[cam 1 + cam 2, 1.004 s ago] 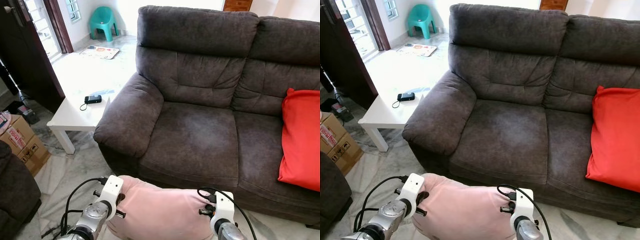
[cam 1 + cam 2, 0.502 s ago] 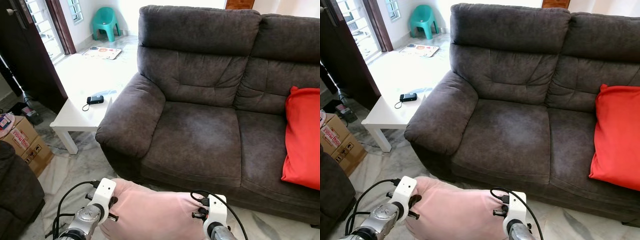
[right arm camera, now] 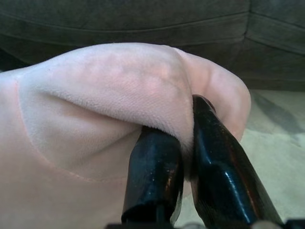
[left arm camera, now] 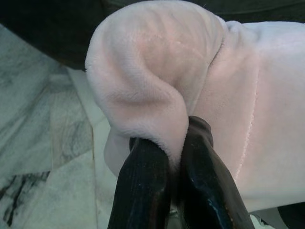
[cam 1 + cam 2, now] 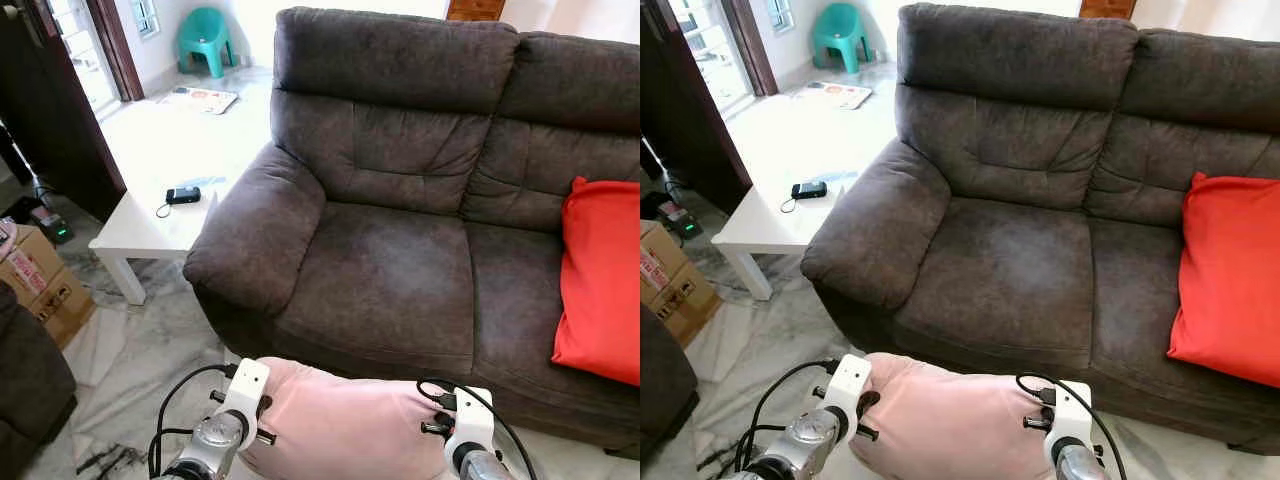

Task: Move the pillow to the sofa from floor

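Low in the frame, just in front of the dark grey sofa (image 5: 400, 270), the pale pink pillow (image 5: 345, 420) hangs between the two arms, clear of the marble floor (image 5: 140, 350) but not yet over the seat cushion. The main risk, as I judge it, is the grip itself: each gripper has only a pinched fold of soft plush at a corner, so the fabric could slide out as the pillow is raised and swung forward, and if one side lets go the pillow would swing off the other and drop back down. The sofa's front edge sits close ahead and above the pillow's lower part, so a lift that is too shallow could drag the pillow against it and tug it loose. The left gripper (image 4: 174, 157) is closed down narrow on a bunched corner of the pillow, its two black fingers nearly meeting with fabric squeezed between them. The right gripper (image 3: 183, 152) is likewise clamped tight on the opposite corner, plush bulging over its fingertips. At the right edge a red cushion (image 5: 600, 280) already leans on the sofa, and a white side table (image 5: 150, 225) stands at the left by the armrest.
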Robot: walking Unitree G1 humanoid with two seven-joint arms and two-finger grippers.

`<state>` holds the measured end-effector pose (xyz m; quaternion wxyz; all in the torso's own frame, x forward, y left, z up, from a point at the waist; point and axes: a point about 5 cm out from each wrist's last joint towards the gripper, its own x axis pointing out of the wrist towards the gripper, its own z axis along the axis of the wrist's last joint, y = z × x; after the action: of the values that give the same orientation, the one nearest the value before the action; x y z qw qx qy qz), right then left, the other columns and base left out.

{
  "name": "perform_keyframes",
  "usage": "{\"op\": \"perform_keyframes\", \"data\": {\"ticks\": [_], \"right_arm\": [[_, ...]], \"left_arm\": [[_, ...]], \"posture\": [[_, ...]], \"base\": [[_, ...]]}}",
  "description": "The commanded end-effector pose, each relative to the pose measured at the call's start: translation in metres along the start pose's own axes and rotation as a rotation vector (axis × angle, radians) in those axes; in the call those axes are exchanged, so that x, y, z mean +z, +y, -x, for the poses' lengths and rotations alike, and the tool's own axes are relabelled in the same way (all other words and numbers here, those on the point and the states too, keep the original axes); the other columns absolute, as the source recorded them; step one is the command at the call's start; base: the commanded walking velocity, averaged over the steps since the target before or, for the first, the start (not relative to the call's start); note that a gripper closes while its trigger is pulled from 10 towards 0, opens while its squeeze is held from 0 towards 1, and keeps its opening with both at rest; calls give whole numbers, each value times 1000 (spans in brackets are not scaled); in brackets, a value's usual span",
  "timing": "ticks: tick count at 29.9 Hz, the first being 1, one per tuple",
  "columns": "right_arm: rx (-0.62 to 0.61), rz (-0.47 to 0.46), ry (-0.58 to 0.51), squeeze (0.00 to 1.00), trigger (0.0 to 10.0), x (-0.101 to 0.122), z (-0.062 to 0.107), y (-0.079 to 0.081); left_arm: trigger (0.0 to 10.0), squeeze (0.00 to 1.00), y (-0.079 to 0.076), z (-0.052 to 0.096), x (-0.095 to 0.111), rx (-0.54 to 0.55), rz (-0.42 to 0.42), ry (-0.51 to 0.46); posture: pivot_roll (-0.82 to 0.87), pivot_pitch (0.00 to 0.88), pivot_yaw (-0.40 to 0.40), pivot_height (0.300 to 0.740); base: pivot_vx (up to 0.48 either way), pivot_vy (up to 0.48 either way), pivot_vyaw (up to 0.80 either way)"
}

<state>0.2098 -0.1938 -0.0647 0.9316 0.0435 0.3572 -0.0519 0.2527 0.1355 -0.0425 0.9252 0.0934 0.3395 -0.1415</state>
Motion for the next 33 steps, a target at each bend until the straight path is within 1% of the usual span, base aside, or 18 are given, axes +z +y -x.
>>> {"op": "perform_keyframes", "data": {"ticks": [1,3,7,8,11,12,13,15,20,21,22,24,26,28,29,31,32,33], "right_arm": [[6,-3,-35,0,10000,12,-4,4],[11,-10,-40,0,10000,14,-5,8],[41,-17,-36,0,10000,16,-7,24],[57,-21,-33,0,10000,16,-7,33],[73,-21,-16,0,10000,12,-6,43],[73,-21,-16,0,10000,12,-6,43],[82,2,2,0,10000,8,-6,47],[89,10,11,0,10000,8,-6,51],[90,7,-2,0,10000,18,-9,51],[77,-3,-8,0,10000,22,-10,47],[77,-3,-8,0,10000,22,-10,47],[39,-33,-11,0,10000,24,-11,40],[23,-53,-14,0,10000,24,-11,37],[15,-63,-16,0,10000,24,-11,34],[11,-64,-12,0,10000,22,-10,31],[4,-64,-4,0,10000,20,-10,26],[2,-62,0,0,10000,19,-9,23],[-4,-69,8,0,10000,18,-9,20]], "left_arm": [[10000,0,5,2,-5,16,-19,17],[10000,0,8,3,-6,26,-20,19],[10000,0,22,6,-9,70,-8,21],[10000,0,29,7,-10,89,3,24],[10000,0,38,10,-14,117,26,39],[10000,0,38,10,-14,117,26,39],[10000,0,39,10,-15,120,54,48],[10000,0,37,10,-15,107,50,59],[10000,0,29,5,-9,94,53,64],[10000,0,22,3,-8,96,95,67],[10000,0,22,3,-8,96,95,67],[10000,0,14,1,-6,85,104,71],[10000,0,13,0,-3,87,84,59],[10000,0,14,0,-2,103,98,49],[10000,0,15,1,-3,131,159,56],[10000,0,10,0,-6,124,202,74],[10000,0,5,-1,-6,110,206,83],[10000,0,-1,-2,-6,87,173,88]], "posture": [[75,0,-61,740],[93,0,-61,740],[105,0,-70,740],[106,0,-64,740],[87,0,-35,740],[87,0,-35,740],[56,0,-21,740],[25,0,-16,740],[-11,0,-17,740],[-30,0,0,740],[-30,0,0,740],[-35,0,13,740],[-39,0,23,740],[-45,0,23,740],[-35,0,11,740],[-14,0,-18,740],[0,0,-40,740],[3,0,-53,740]], "base": [[0,0,0],[0,0,0],[0,0,0],[0,0,0],[0,0,0],[0,0,0],[0,0,0],[0,0,0],[0,0,0],[0,0,0],[0,0,0],[0,0,0],[0,0,0],[0,0,0],[0,0,0],[0,0,0],[0,0,0],[0,0,0]]}}
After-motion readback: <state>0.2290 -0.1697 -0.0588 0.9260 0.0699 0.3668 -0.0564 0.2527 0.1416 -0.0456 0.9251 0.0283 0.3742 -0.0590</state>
